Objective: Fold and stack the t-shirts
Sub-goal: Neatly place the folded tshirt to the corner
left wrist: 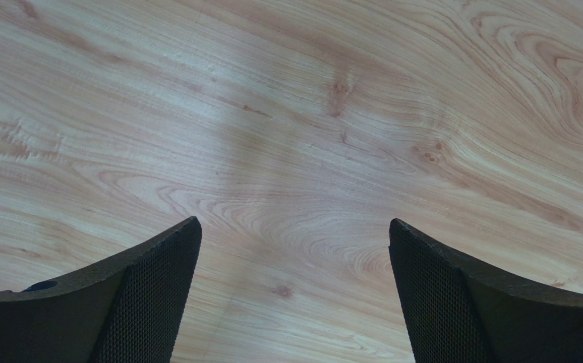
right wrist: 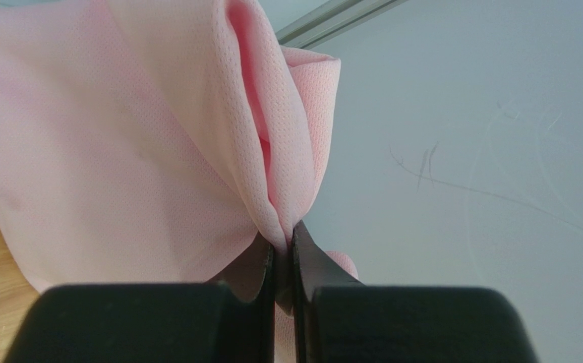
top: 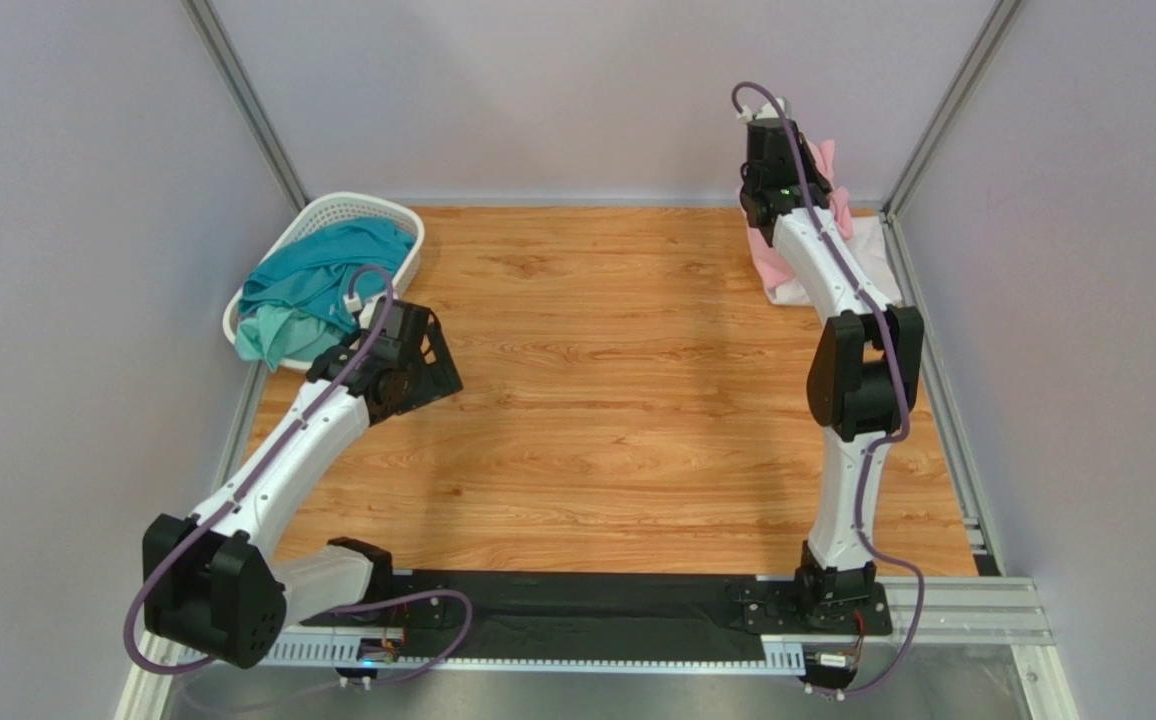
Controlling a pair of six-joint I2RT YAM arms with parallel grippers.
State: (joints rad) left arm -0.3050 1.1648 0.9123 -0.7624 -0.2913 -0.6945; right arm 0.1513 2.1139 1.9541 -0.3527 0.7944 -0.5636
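1. The right gripper (right wrist: 283, 253) is pinched shut on a bunched fold of the pink shirt (right wrist: 120, 136). The cloth is puckered just above the fingertips.
2. That gripper is raised at the far right corner. The pink shirt hangs from it down toward the table, beside the right wall.
3. Under the hanging pink cloth lies a pale cloth, probably the white shirt (top: 877, 258). Whether it is folded I cannot tell.
4. The left gripper (left wrist: 294, 291) stands wide open and holds nothing. Only bare wood shows between its fingers (left wrist: 158, 291).
5. In the top view it hovers over the left part of the table, just near of the basket (top: 332, 206).
6. The teal shirt (top: 314, 273) lies crumpled in the basket at the far left. No orange shirt is visible.
7. Progress, as I judge it: no neat stack shows. The pink shirt is in hand and the teal one is not yet taken out, so most of the folding is left to do.
8. The table (top: 614, 375) is light wood with strong grain, flat and matte.
9. Plain grey walls close it on three sides, with metal frame posts in the far corners. A black mounting strip carries the arm bases along the near edge.
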